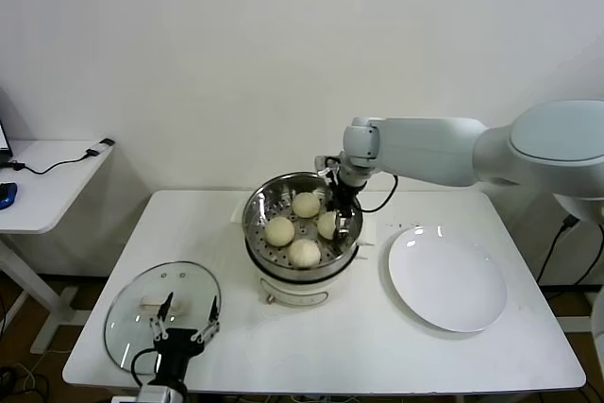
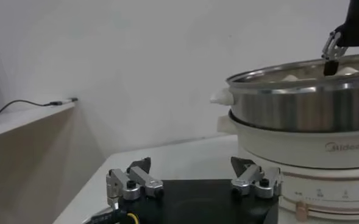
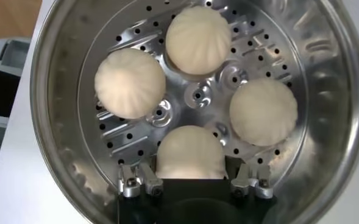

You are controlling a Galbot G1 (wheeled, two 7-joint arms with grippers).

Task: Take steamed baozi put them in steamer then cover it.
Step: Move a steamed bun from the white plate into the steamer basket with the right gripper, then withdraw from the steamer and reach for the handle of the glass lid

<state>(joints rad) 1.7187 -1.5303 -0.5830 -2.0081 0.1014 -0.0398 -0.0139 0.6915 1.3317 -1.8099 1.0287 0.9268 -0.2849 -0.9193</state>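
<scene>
Four baozi (image 3: 191, 152) in steamer (image 1: 260, 224); R jaws open over one, L jaws open.

Both tools (image 1: 186, 320) (image 1: 341, 217) open-jawed.

The steamer (image 1: 302, 224) is set at the middle of the table (image 1: 377, 346), toward its far edge, and four buns (image 1: 305, 253) are held in it, spread around its floor. The lid (image 1: 162, 315) is laid flat at the near left corner, well apart from the steamer, with the left gripper (image 1: 186, 318) placed over its near right part. The plate (image 1: 447, 278) is set to the right of the steamer, and the right gripper (image 1: 342, 219) is positioned inside the steamer's right side, over the rightmost bun.
</scene>
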